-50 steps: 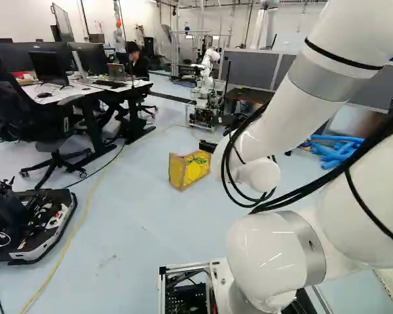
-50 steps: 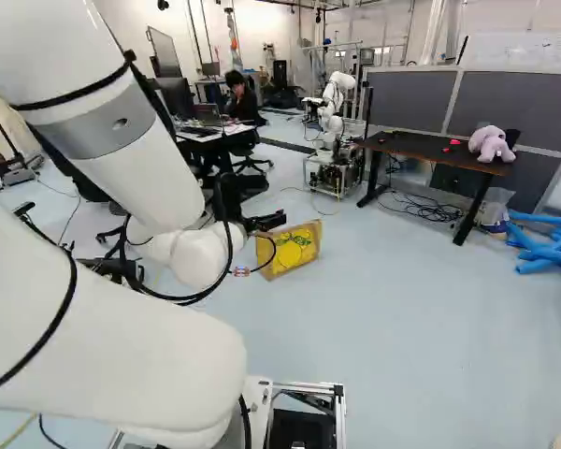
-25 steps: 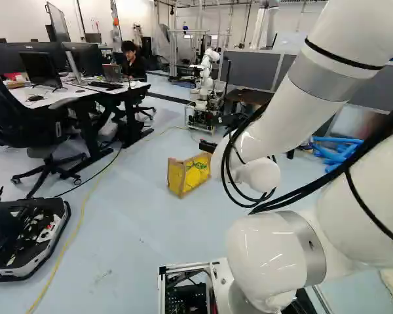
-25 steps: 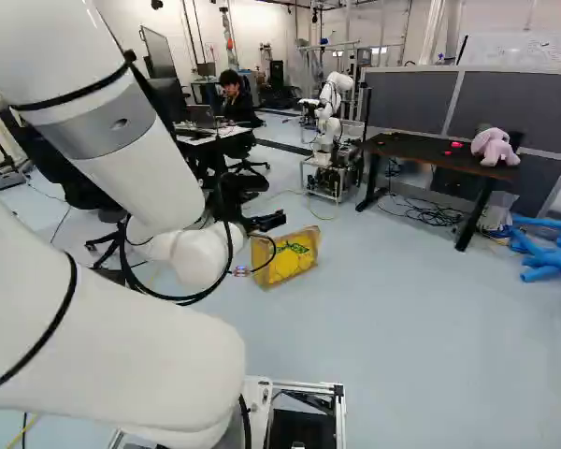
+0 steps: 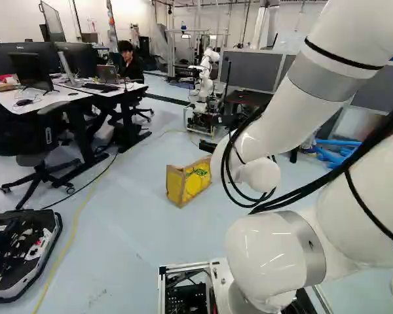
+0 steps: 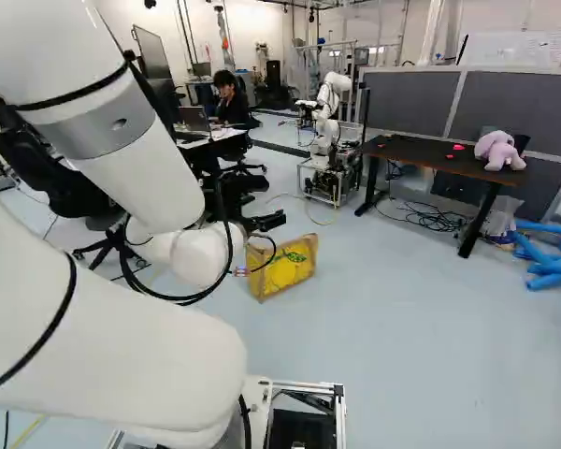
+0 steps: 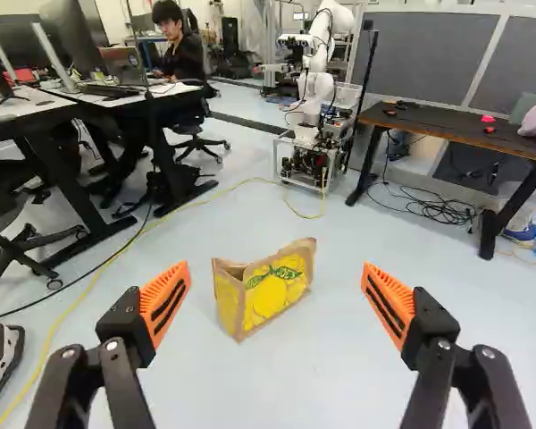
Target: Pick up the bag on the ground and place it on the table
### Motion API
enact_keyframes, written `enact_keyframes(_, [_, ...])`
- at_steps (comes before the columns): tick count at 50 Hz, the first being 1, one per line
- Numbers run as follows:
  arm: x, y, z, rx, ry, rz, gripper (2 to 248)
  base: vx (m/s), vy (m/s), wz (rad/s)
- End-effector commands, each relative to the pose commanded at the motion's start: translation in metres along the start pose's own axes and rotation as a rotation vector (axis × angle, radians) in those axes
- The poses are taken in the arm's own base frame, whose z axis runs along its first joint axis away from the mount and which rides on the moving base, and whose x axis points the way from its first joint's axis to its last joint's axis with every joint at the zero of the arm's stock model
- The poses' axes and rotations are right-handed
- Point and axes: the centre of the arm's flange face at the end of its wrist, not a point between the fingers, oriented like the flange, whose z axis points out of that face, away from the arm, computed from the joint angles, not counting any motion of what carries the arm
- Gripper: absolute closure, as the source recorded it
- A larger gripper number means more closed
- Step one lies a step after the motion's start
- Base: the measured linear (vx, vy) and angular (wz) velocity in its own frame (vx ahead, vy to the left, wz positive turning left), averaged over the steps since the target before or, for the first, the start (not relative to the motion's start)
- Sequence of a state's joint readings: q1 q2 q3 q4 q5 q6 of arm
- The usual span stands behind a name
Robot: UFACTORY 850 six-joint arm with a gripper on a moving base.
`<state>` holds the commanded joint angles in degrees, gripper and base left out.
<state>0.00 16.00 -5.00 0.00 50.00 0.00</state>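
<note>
My gripper [image 6: 266, 222] reaches forward at the arm's end in the right base view, above the floor. In the wrist view the gripper [image 7: 276, 304] stands wide open, nothing held between its orange pads. Ahead of it the yellow bag [image 7: 266, 290] with brown edges stands upright on the floor. The same bag [image 5: 188, 181] shows left of the arm in the left base view. A dark-topped table [image 6: 430, 157] stands beyond the bag, to its right in the right base view, with a pink plush toy [image 6: 498, 150] on it.
Another robot [image 6: 327, 140] stands behind the bag. White desks [image 5: 39, 99] and an office chair [image 5: 36, 163] are at the left, with a black wheeled base [image 5: 19, 252] nearer. A yellow cable [image 5: 72, 235] crosses the floor. Blue tubes [image 6: 552, 257] lie right of the table.
The base has moved ahead a little: the bag, desks and wheeled base stand slightly nearer in the base views. The arm holds its pose against its lowest joint.
</note>
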Motion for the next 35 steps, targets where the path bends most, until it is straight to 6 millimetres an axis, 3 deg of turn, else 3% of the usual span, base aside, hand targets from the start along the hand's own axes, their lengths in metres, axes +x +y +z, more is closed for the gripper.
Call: enact_keyframes(35, [0.0,0.0,0.0,0.0,0.0,0.0,3,0.218,0.004,-0.001])
